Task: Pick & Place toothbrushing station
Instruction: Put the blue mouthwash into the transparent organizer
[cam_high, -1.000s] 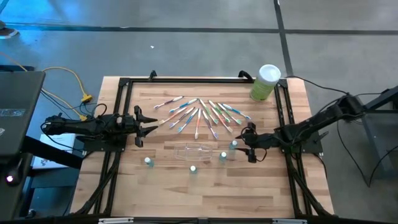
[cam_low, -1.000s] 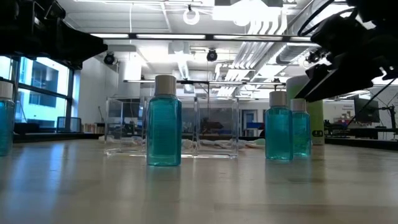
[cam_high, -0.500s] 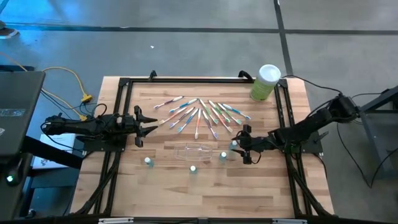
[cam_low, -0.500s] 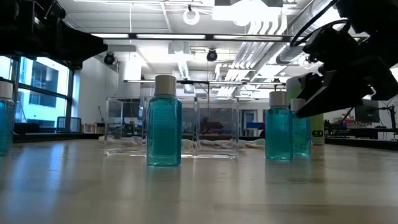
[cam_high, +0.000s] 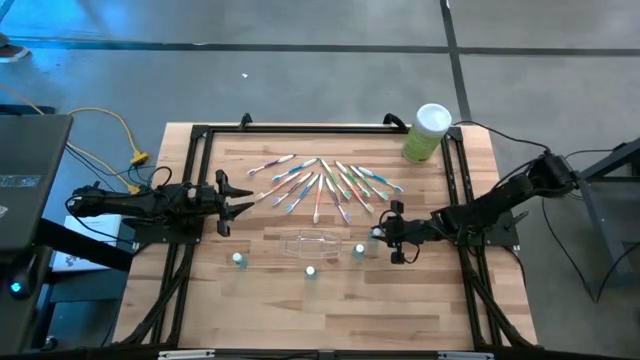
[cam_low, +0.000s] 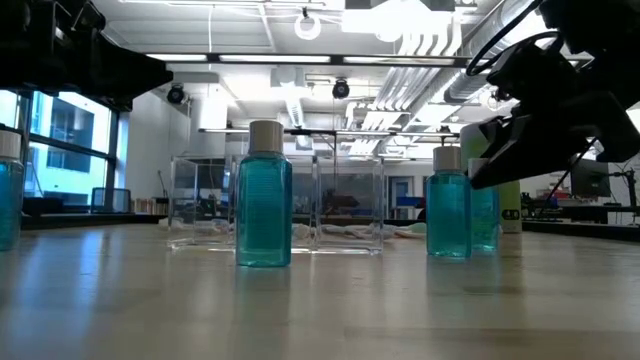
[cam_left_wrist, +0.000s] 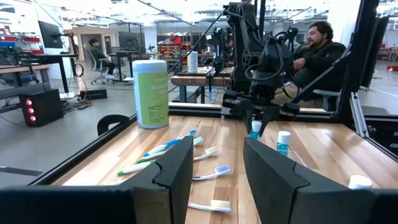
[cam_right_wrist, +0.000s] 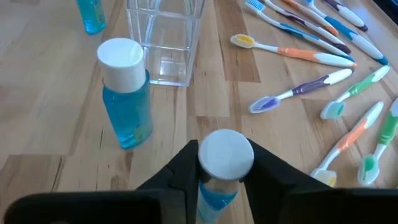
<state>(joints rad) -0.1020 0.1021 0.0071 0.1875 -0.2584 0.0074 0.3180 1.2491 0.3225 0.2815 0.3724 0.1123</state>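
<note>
Beside the clear holder (cam_high: 311, 242), the right gripper's (cam_right_wrist: 219, 163) fingers have closed onto a white-capped bottle (cam_right_wrist: 222, 163).

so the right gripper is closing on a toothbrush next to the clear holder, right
Not a toothbrush. The right gripper has its fingers on either side of a white-capped blue bottle, as the right wrist view shows. The toothbrushes lie untouched on the table. The rest holds: the bottle stands near the clear holder.
</note>
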